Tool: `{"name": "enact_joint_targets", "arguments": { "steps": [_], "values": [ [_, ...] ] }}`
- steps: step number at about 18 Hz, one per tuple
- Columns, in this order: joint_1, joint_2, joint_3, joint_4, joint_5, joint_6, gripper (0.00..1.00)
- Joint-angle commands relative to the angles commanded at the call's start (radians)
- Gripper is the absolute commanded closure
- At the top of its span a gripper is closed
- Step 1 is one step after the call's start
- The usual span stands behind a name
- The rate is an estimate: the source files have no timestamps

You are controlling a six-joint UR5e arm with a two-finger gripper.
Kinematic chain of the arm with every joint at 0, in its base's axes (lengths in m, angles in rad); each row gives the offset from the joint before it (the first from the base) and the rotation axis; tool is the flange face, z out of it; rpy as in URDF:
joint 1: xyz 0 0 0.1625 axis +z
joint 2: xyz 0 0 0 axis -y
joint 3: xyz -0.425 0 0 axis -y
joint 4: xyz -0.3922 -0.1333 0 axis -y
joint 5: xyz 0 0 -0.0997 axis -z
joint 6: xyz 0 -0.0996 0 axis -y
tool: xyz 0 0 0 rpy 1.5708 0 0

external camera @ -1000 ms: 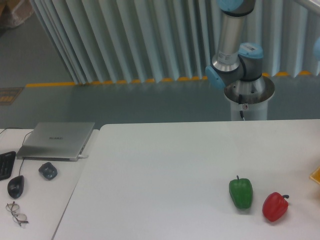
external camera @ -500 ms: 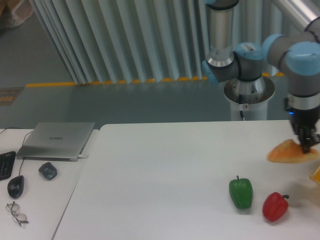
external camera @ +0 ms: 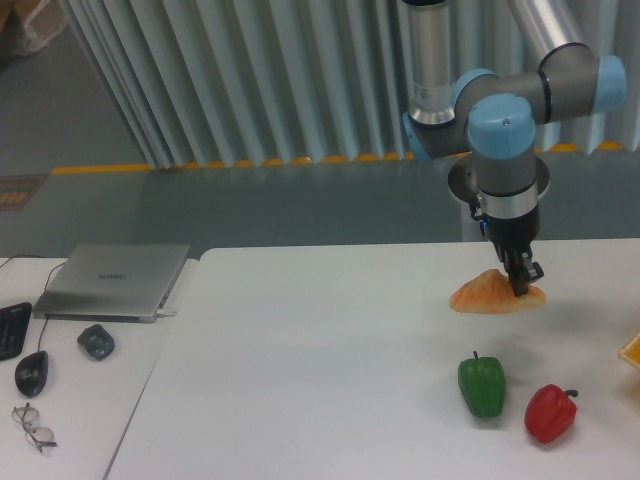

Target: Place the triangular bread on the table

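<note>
Claw (external camera: 519, 277) of the grey-and-blue arm is pointing straight down and is closing its dark fingers on the right part of the golden orange-tan triangular bread (external camera: 492, 294), pinching it tightly, with no gap showing. That matte-crusted bread is hanging just under the claw, over the right rear part of the large plain white table (external camera: 330, 350), and its underside is hovering well above the surface. Judging from this, the carry looks still under way: what is left is setting the bread down, letting go and lifting away.

Nearer the camera than the claw, a glossy green bell pepper (external camera: 482, 385) is sitting almost directly in front of it, with a glossy red bell pepper (external camera: 550, 412) just to that one's right; both are apart from the bread and are not blocking a straight drop. An orange-yellow edge (external camera: 631, 351) is peeking in at the frame's right border. Far to the claw's left, on the adjoining smaller desk, a closed silver laptop (external camera: 115, 279), two dark mice (external camera: 96, 341) and a pair of spectacles (external camera: 33, 425) are lying well out of the way.
</note>
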Motion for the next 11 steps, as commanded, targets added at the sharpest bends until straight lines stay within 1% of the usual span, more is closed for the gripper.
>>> {"name": "enact_joint_targets", "arguments": {
  "steps": [1,7,10,11],
  "values": [
    [0.000,-0.003,0.003,0.002,-0.002,0.000,0.00],
    [0.012,-0.008,0.018,0.005,-0.012,0.002,0.00],
    [0.015,-0.043,0.075,-0.005,-0.002,0.003,0.00],
    [0.024,-0.044,0.086,-0.005,-0.003,0.003,0.00]
  ]
}}
